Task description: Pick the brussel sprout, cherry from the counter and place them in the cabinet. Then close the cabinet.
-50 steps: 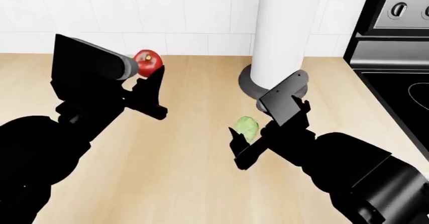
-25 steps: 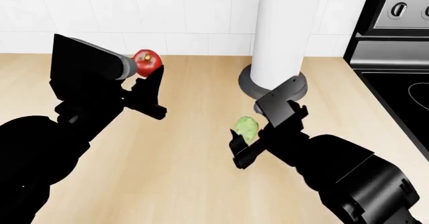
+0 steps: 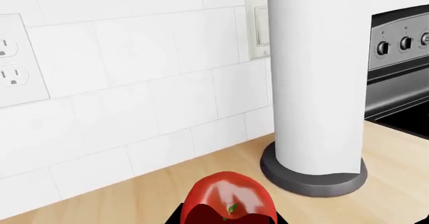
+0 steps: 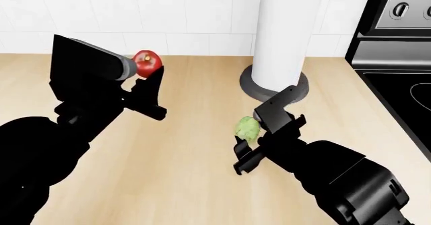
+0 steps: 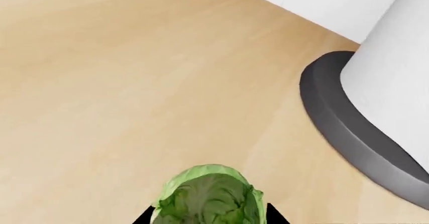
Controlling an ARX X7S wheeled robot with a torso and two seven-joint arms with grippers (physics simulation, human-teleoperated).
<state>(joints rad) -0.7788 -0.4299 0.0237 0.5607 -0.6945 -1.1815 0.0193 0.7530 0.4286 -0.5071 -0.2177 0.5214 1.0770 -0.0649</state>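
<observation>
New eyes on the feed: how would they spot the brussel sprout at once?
Start at the tall white paper towel roll on the beige counter. Just in front of its dark base, at the right gripper, sits the brussel sprout: pale green and leafy, unlike the glossy red cherry.

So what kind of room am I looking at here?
Most likely a kitchen, in simulation: a wood-grain counter backed by white wall tiles, a black stove with knobs beside it, and a paper towel roll standing on the counter.
</observation>
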